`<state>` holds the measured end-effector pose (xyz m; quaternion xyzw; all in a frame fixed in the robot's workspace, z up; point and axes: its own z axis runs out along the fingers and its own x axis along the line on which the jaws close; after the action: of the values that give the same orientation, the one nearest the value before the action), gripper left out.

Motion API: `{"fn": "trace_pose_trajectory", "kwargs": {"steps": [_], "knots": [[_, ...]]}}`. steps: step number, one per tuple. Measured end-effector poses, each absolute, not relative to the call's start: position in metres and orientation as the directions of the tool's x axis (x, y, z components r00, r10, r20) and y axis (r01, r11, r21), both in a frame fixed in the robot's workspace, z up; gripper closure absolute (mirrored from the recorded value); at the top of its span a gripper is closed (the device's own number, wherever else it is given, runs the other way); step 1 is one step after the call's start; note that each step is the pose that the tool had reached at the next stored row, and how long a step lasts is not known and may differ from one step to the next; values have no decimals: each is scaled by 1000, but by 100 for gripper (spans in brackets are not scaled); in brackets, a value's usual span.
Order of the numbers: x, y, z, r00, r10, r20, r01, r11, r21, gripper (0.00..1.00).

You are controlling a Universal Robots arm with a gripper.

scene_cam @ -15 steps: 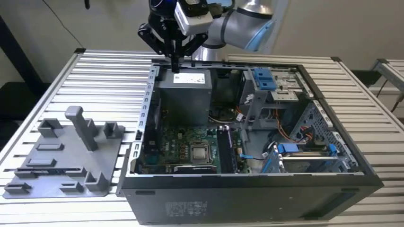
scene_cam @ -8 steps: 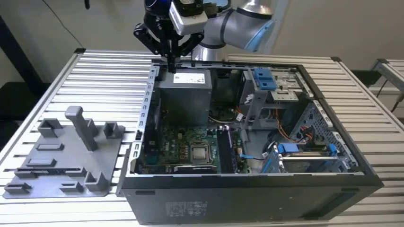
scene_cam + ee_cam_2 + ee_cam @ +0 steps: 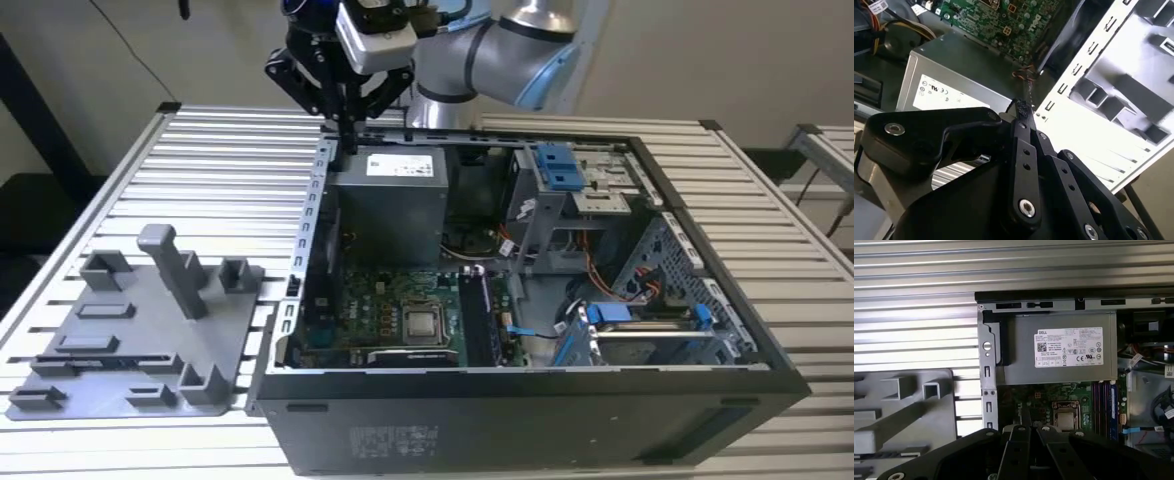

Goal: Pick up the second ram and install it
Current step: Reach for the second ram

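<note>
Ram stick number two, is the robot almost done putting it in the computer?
Not yet, it seems. Done: nothing shows yet. In hand: nothing; the tool hangs shut above the edge of the computer case. Left: a dark stick, likely the second ram, lies on the grey holder plate, so pickup and installing remain.

Arm bent in at the far side, end effector pointing down.
The silver arm (image 3: 514, 40) with its blue joint cap stands at the far edge of the scene. Its wrist holds the black end effector (image 3: 344, 135) out toward the exterior view's left, aimed straight down. In both wrist views the black linkage bars converge and the two fingers (image 3: 1021, 135) meet at their tips, pressed together.
</note>
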<state>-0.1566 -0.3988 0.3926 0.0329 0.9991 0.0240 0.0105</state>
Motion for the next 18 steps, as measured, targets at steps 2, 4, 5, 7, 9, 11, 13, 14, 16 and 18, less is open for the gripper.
{"fn": "trace_pose_trajectory", "kwargs": {"steps": [2, 4, 5, 7, 9, 11, 13, 14, 16, 18], "knots": [[-160, -399, 393, -998, 65, -20, 64, 997, 49, 89], [-163, -399, 393, -998, 64, -19, 63, 997, 49, 89], [-164, -399, 393, -998, 64, -19, 63, 997, 49, 89], [-167, -399, 393, -998, 62, -19, 61, 997, 49, 89], [-170, -399, 393, -998, 61, -19, 60, 997, 49, 89], [-173, -399, 393, -998, 60, -20, 59, 997, 49, 89], [-176, -399, 393, -998, 59, -20, 58, 997, 49, 89], [-178, -399, 393, -998, 59, -20, 58, 997, 49, 89], [-181, -399, 393, -998, 58, -19, 57, 997, 49, 89], [-184, -399, 393, -998, 57, -20, 56, 997, 49, 89]]}}
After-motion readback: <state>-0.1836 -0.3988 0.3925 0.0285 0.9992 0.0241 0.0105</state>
